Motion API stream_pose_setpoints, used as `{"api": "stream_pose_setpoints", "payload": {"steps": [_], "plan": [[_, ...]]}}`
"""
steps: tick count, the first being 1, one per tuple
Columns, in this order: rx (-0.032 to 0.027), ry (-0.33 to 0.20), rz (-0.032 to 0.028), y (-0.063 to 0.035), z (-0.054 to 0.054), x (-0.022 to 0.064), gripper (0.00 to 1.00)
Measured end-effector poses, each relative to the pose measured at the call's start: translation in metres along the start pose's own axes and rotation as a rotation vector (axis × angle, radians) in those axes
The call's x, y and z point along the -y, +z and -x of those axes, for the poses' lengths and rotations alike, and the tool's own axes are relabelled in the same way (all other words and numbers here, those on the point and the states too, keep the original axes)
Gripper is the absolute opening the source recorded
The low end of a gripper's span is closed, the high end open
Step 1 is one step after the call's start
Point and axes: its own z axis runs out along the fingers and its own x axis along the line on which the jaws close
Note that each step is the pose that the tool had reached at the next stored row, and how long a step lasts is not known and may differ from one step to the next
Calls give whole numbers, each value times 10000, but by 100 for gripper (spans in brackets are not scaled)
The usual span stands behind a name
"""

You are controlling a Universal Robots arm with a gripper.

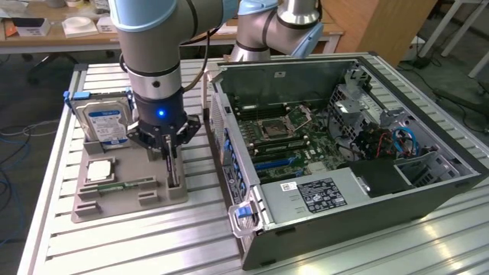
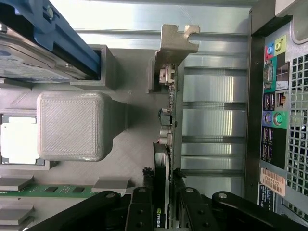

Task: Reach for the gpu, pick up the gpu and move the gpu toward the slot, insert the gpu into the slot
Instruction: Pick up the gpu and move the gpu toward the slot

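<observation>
Counter (image 1: 153, 246): slatted metal, carrying a grey holder (image 1: 130, 200) beside an open computer case (image 1: 367, 195).
Gpu (image 1: 174, 170) (image 2: 163, 163): on edge in the holder's slot on the case side, bracket end away from the gripper.
Gripper (image 1: 169, 150) (image 2: 163, 195): pointing straight down, fingers (image 2: 147, 204) clamped on the card's two faces.
Arm: vertical above it.
Hard drive (image 1: 103, 123): upright at the holder's far end.

Slatted alu table (image 1: 114, 240); wooden desk (image 1: 54, 41) behind, cables (image 1: 14, 136) on floor (image 1: 31, 97).
</observation>
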Motion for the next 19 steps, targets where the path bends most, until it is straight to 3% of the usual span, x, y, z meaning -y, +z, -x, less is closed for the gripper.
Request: {"api": "stream_pose_setpoints", "payload": {"steps": [7,19], "plan": [[3,0,2,-28,0,-1,26],[0,0,0,-556,1,-19,26]]}}
